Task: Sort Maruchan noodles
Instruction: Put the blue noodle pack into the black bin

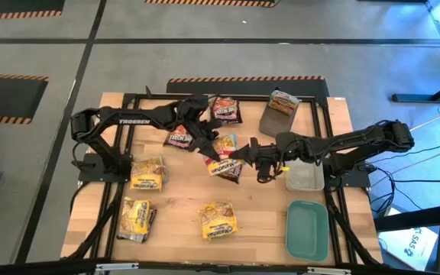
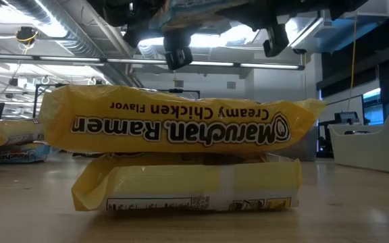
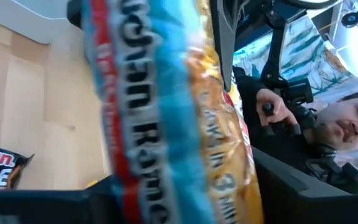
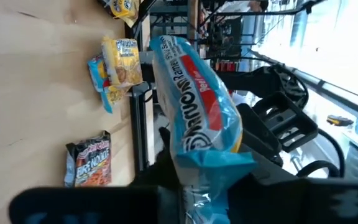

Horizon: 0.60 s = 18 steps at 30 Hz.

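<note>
Noodle packet (image 4: 197,112) held aloft between left hand (image 1: 208,156) and right hand (image 1: 244,153), both gripping it over desk (image 1: 174,218).

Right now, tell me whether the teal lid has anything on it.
Empty. From above, the teal lid shows only its bare teal inside at the table's near right corner; no noodle packet lies on it.

Your high view looks straight down on the whole table (image 1: 182,218). Your low view sits at tabletop level, very near stacked yellow packets (image 2: 181,128). Both wrist cameras face one blue packet (image 3: 160,112) — close up, shared between them (image 4: 197,106).
</note>
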### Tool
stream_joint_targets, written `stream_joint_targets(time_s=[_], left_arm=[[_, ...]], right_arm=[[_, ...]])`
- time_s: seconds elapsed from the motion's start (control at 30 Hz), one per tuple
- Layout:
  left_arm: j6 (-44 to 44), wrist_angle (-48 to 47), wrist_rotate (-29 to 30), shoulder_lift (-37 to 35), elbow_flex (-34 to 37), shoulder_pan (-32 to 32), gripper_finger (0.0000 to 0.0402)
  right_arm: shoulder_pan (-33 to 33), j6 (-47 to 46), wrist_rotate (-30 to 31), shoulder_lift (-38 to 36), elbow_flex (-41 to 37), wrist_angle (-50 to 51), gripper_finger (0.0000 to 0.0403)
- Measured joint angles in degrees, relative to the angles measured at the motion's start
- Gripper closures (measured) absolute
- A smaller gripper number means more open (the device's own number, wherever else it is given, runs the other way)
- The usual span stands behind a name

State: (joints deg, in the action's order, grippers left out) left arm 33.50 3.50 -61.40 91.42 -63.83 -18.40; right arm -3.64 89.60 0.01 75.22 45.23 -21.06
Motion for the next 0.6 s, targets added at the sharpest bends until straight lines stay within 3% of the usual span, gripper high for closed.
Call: stream_joint_targets(time_s=[0.17,0.3,0.43,0.6], left_arm=[[0.5,0.3,-0.2,0.0,0.0,-1.0,0.0270],[0.5,0.6,-0.4,-0.5,0.0,-2.4,0.0278],[0.5,1.0,-0.7,-1.9,0.0,-4.4,0.0277],[-1.7,1.0,0.3,-4.9,0.0,-6.9,0.0277]], right_arm=[[-0.1,-3.5,1.3,0.0,0.0,0.1,0.0298],[-0.1,-6.1,4.0,-0.1,0.0,0.1,0.0251],[-0.1,-8.5,9.2,-1.5,-0.1,0.2,0.0207],[-0.1,-13.6,19.8,-5.2,-0.1,0.3,0.0175]])
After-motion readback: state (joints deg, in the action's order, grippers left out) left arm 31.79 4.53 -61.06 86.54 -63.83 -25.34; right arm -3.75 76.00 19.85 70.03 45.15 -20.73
